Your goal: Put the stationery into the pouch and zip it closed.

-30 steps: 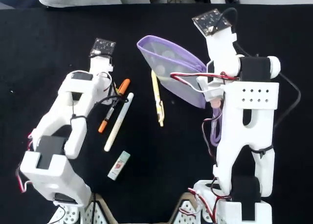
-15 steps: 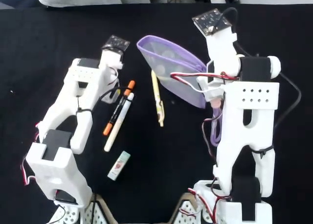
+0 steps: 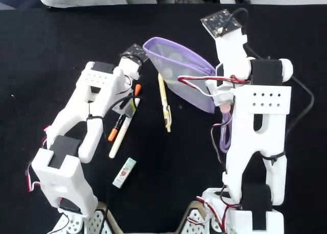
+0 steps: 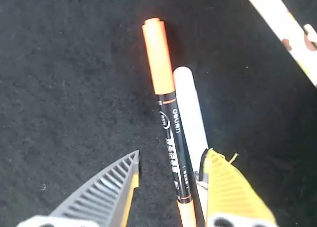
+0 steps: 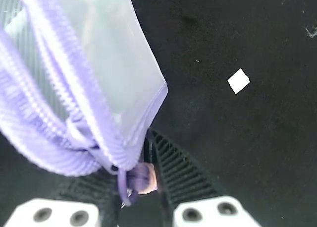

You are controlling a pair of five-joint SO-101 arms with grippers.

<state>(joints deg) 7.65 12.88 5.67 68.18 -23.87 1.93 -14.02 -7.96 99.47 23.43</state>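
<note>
We see left gripper [image 4: 172, 160] part open, straddling orange marker [image 4: 159, 63] and white pen [image 4: 190, 113]: long axes parallel, caps toward pouch [image 3: 176, 65]. Right gripper [image 5: 141, 175] clamps the pouch.

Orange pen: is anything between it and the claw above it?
Nothing covers it. The left gripper is open around the orange pen. The white pen lies right against it, partly inside the opening too, so both may get grabbed.

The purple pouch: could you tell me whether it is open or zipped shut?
Open: in the high view the mouth of the purple pouch gapes wide, showing its inside; the right end effector grips one corner.
</note>
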